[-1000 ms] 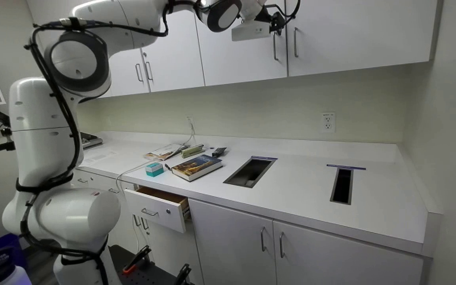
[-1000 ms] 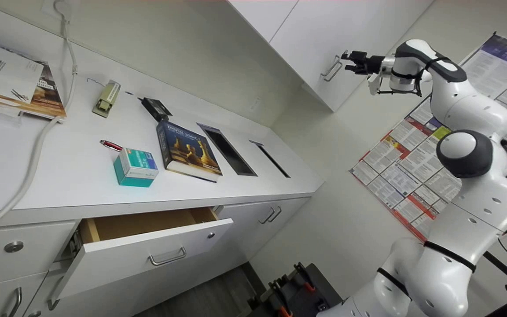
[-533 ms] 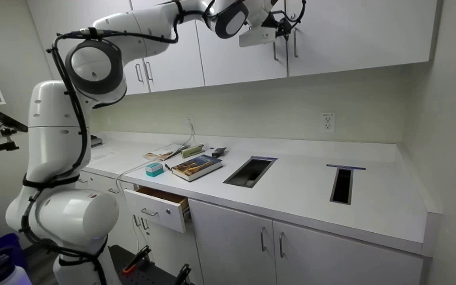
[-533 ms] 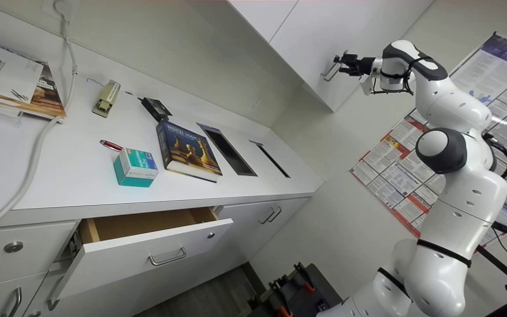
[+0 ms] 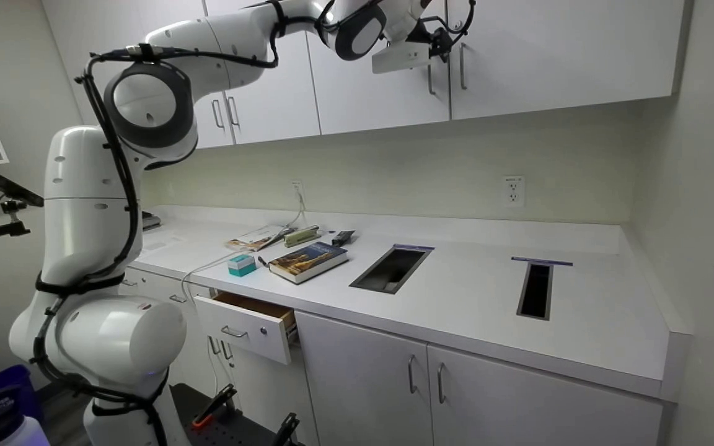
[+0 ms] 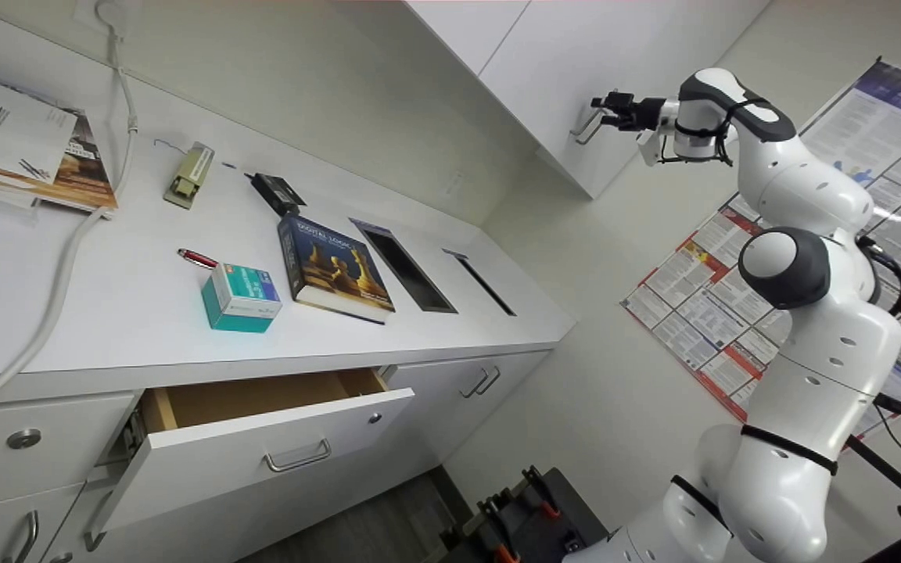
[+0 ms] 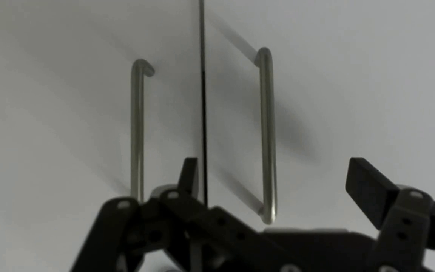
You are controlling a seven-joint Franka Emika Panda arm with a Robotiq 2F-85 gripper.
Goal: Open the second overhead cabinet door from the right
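The second overhead door from the right (image 5: 363,99) is white and closed. Its metal bar handle (image 5: 430,74) also shows in the wrist view (image 7: 267,124), which appears upside down. My gripper (image 7: 274,175) is open; in the wrist view its black fingers (image 7: 370,192) lie on either side of one end of this handle, without gripping it. In both exterior views the gripper (image 5: 445,52) (image 6: 602,112) is at the upper part of the handles. The exact depth of the fingertips against the bar cannot be told. The upper end of the handle is hidden in an exterior view.
The rightmost door (image 5: 568,49) is closed; its handle (image 7: 137,128) stands just across the seam. Below are a white counter (image 5: 456,316) with a book (image 5: 308,261), a teal box (image 5: 242,265) and two cutouts. A drawer (image 6: 263,453) stands open under the counter.
The arm has reached a little forward and down, with the gripper already at the handles. In the last half second it has shifted only slightly. The doors have not moved.
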